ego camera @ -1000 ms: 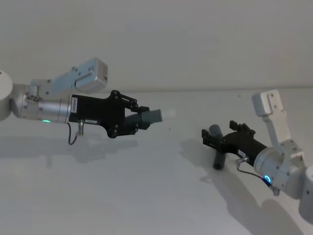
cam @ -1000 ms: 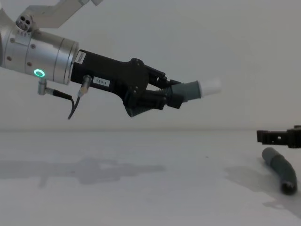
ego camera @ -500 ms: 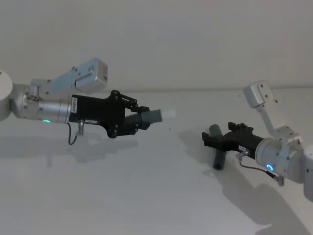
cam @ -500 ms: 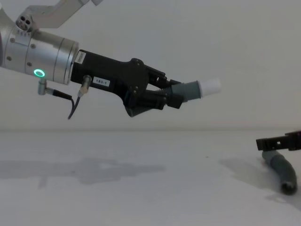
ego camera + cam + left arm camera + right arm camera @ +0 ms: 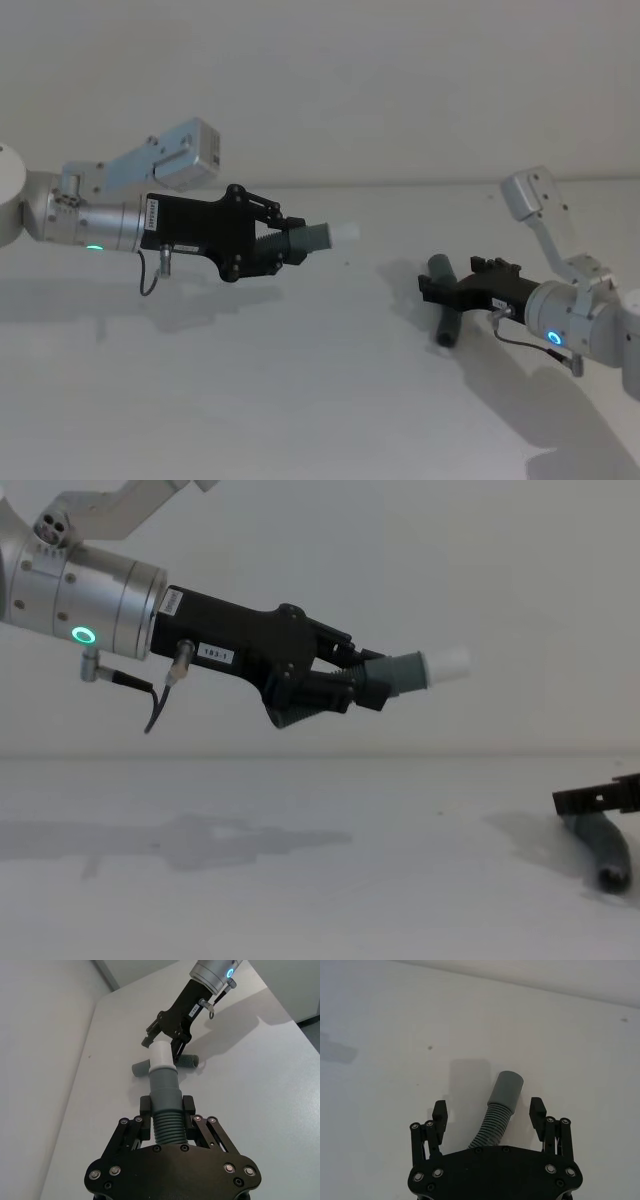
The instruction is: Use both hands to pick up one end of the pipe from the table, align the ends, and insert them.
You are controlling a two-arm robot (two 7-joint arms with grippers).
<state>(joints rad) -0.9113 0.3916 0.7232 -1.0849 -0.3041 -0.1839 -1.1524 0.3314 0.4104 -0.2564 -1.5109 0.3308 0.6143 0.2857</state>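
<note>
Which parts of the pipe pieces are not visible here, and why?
Right wrist view: near end of the grey piece, under the right gripper.
Left wrist view: its middle, behind the white tip.
Chest view: its far end, behind that gripper, itself cut by the edge.

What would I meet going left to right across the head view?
Left arm's silver wrist, left tool, white-tipped pipe piece it holds, grey pipe piece on the table, right arm's silver wrist.
</note>
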